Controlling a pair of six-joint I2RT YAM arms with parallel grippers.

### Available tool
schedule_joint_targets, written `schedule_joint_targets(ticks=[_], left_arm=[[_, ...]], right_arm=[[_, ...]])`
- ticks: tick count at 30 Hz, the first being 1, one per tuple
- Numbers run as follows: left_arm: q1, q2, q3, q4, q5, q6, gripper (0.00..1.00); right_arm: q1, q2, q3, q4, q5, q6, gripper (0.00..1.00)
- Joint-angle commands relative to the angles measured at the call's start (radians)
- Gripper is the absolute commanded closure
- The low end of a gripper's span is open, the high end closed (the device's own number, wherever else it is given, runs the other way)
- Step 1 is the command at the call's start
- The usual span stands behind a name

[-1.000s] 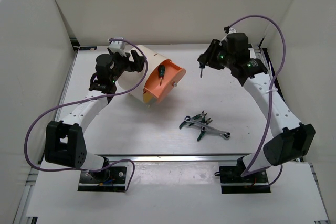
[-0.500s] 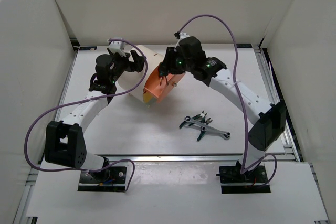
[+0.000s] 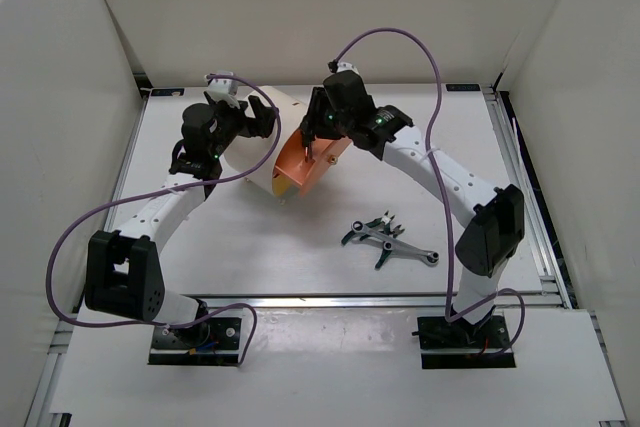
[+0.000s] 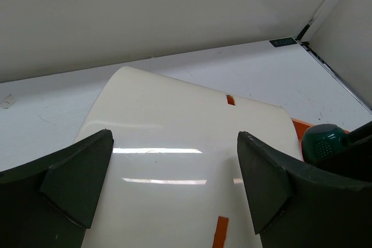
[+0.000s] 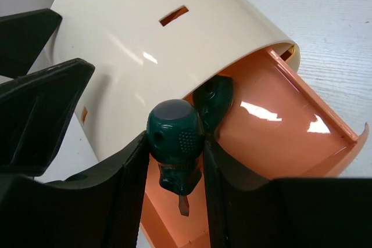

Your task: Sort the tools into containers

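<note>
Since a second ago the right tool (image 3: pixel 312 143) has swung in from the right to the orange face of the drum (image 3: pixel 262 137). It pinches a green round-headed screwdriver (image 5: pixel 173 133). Judging by looks, this is light, stiff and slick, best held by the bulb. The left tool (image 4: pixel 174 137) is spread over the drum's cream wall.

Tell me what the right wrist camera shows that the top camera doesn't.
Only the right wrist view shows the green-handled screwdriver clamped in the right jaws, tip down over the orange compartment, with a second green handle already inside. Only the top view shows the pliers and wrench lying on the table, apart from the cream drum. Both show that drum and its open orange compartment.
</note>
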Motion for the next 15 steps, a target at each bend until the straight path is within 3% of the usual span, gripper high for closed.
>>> schedule_joint_targets(ticks=[1,5,9,11,13,15], left_arm=[[-0.007,0.005,-0.032,-0.159,0.017,-0.026,0.01],[-0.009,0.01,-0.032,-0.156,0.023,-0.028,0.01],[-0.007,0.01,-0.032,-0.157,0.017,-0.026,0.01],[-0.006,0.01,-0.029,-0.16,0.017,-0.026,0.01],[-0.007,0.01,-0.026,-0.163,0.011,-0.025,0.01],[-0.007,0.007,-0.024,-0.165,0.011,-0.022,0.01]], right_arm=[[0.006,-0.017,0.016,0.021,0.063,0.034,0.65],[0.009,-0.017,0.051,0.027,0.054,-0.006,0.45],[0.006,-0.014,0.161,0.008,0.109,-0.073,0.18],[0.0,-0.014,0.244,-0.025,0.142,-0.116,0.14],[-0.03,-0.036,0.269,-0.047,0.173,-0.135,0.18],[-0.055,-0.103,0.223,-0.041,0.161,-0.125,0.61]])
